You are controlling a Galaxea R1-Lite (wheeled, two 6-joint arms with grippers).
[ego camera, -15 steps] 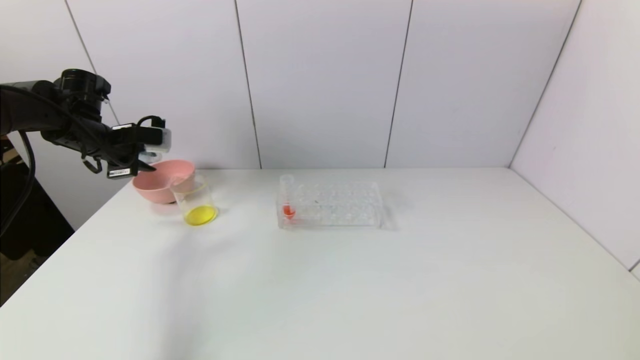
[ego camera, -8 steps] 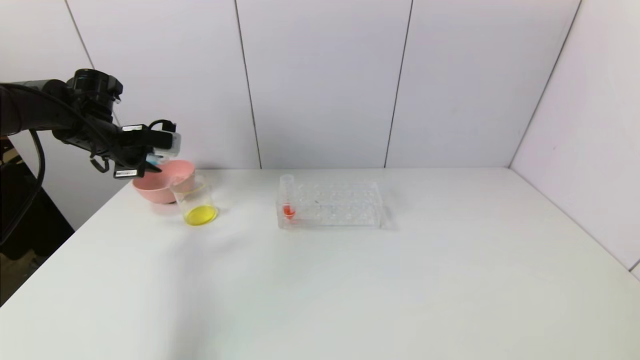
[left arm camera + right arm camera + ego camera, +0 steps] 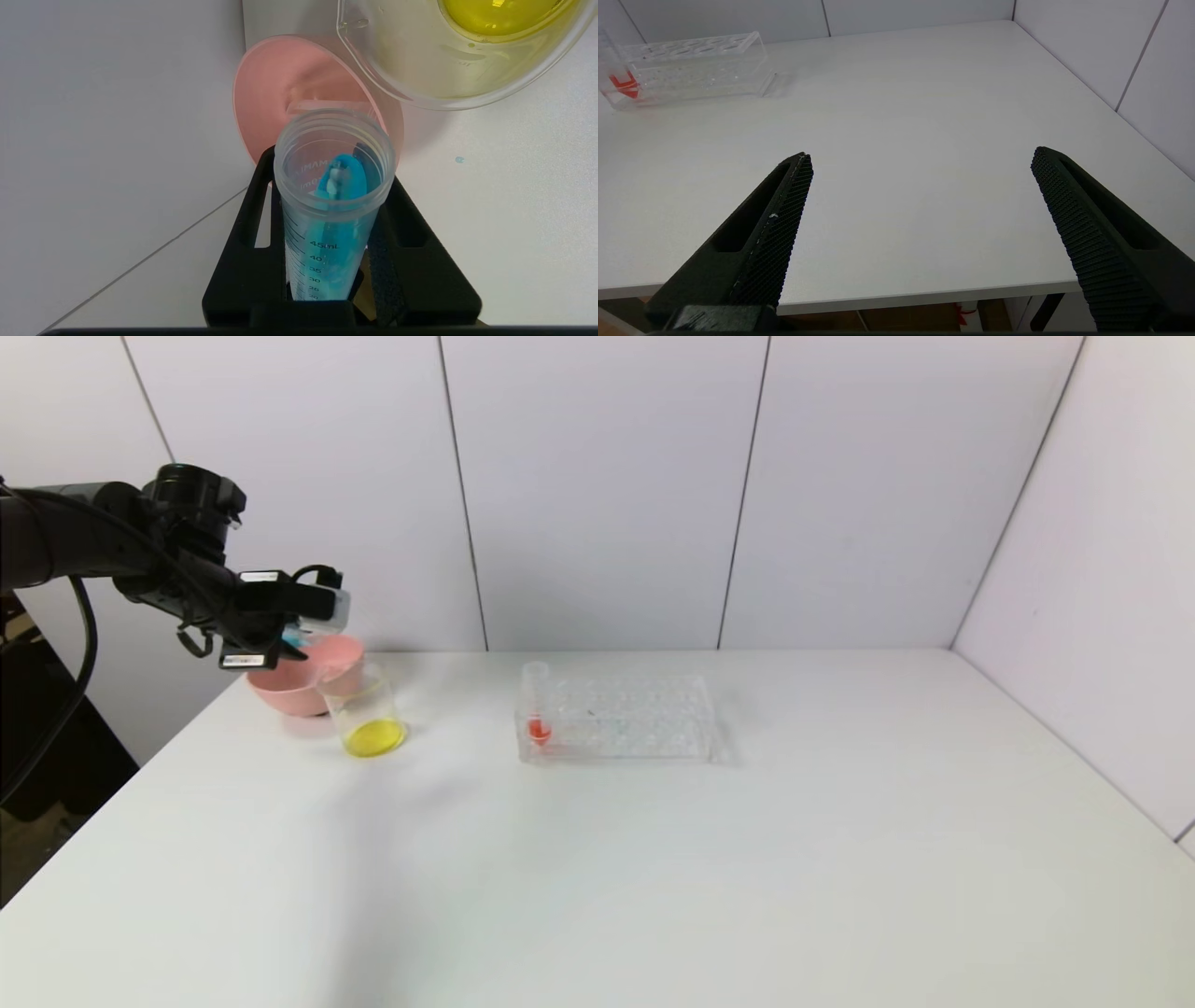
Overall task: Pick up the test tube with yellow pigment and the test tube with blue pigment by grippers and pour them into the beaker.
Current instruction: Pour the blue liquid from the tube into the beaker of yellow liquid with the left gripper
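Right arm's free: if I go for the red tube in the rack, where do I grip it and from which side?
Grip the red-orange tube on the bare stretch above the rack, coming from above or the rack's left end. It stands upright in the end hole, so that side looks unobstructed. The right gripper is open over the table's near edge.

Tilted blue-pigment tube (image 3: 332,205) above beaker (image 3: 366,709)

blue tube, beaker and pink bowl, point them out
blue tube (image 3: 334,210), left wrist view, upper wall
beaker (image 3: 366,705), head view, clear side wall
pink bowl (image 3: 285,695), head view, outer wall
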